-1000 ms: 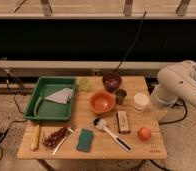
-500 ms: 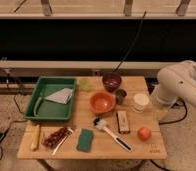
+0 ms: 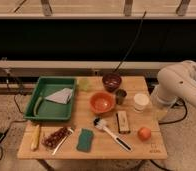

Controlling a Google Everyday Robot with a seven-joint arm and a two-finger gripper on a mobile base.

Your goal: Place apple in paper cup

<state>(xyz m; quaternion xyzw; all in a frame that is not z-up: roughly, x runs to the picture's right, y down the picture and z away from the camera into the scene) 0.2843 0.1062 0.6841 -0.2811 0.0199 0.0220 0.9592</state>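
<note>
The apple (image 3: 144,133), small, round and orange-red, lies on the wooden table (image 3: 91,150) near its front right corner. The paper cup (image 3: 141,101), short and white, stands upright behind the apple, near the right edge. My white arm (image 3: 181,85) bends in from the right. My gripper (image 3: 161,109) hangs at the arm's lower end, just off the table's right edge, to the right of the paper cup and behind the apple. It touches neither of them.
An orange bowl (image 3: 102,102), a dark metal cup (image 3: 121,96), a dark red bowl (image 3: 111,81) and a yellow-green cup (image 3: 83,83) stand mid-table. A green tray (image 3: 32,102) is at left. A brush (image 3: 110,132), a green sponge (image 3: 84,140) and a banana (image 3: 35,136) lie in front.
</note>
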